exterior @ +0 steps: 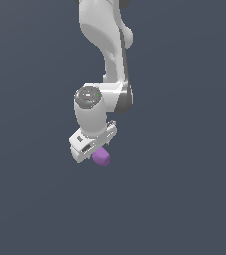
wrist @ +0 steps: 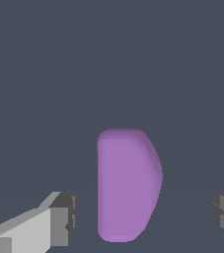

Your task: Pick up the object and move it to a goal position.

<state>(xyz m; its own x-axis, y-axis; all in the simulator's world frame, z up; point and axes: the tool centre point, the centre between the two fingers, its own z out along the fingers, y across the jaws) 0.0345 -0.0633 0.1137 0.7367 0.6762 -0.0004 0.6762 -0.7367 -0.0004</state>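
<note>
gripper (wrist: 143,217): your jaws are wide apart, gripping nothing | purple lump (wrist: 127,185): sits between the fingers (wrist: 64,217), gaps both sides | arm (exterior: 107,55): right above it

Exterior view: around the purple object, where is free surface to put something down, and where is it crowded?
The only crowded spot is in the middle, where the gripper hangs over the purple object. The wrist view shows the object between the open fingers, touching neither. The grey surface is bare on the exterior view's left, right and bottom.
</note>
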